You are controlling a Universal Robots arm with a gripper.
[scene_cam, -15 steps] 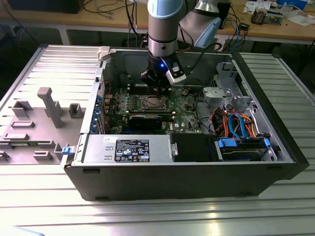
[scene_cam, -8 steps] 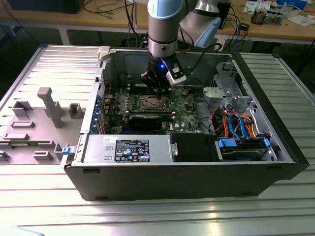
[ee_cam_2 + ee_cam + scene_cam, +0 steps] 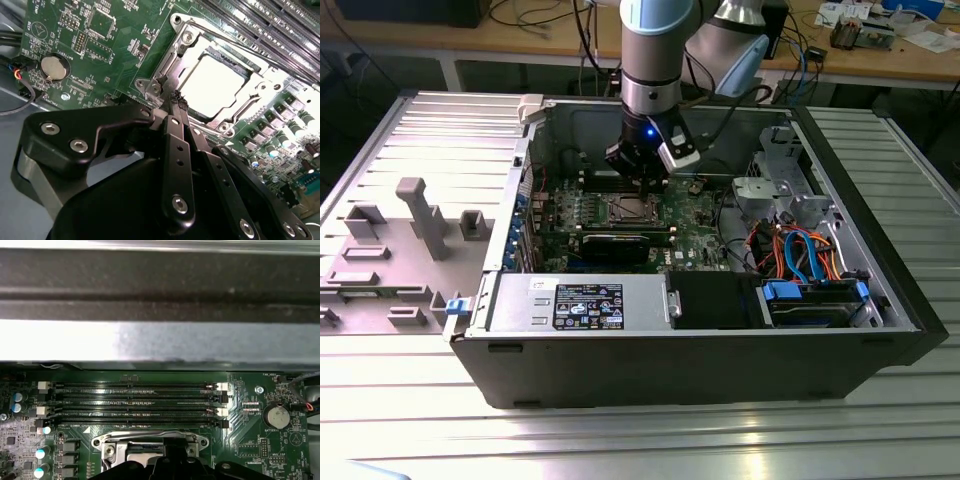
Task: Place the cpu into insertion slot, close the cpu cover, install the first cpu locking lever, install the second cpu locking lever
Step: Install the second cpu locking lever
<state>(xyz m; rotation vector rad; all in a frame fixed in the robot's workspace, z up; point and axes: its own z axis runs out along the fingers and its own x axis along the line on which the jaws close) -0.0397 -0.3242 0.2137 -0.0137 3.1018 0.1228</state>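
The cpu [image 3: 220, 82] lies flat in the insertion slot [image 3: 150, 86], its silver top showing through the window of the cpu cover [image 3: 200, 47], which is folded down over it. My gripper [image 3: 177, 102] is shut, with its black fingertips pressed together just above the socket's corner and nothing visible between them. In the exterior view the gripper [image 3: 647, 183] hangs over the far edge of the socket [image 3: 630, 210] inside the open computer case. The first wrist view shows the gripper [image 3: 167, 447] in front of the socket frame [image 3: 115, 442].
Long memory slots [image 3: 135, 400] run just beyond the socket, with the case's metal wall [image 3: 160, 340] behind them. A coin battery [image 3: 54, 67] sits on the board. A black expansion card [image 3: 615, 248], the power supply [image 3: 580, 300] and a cabled drive cage [image 3: 800, 250] crowd the case.
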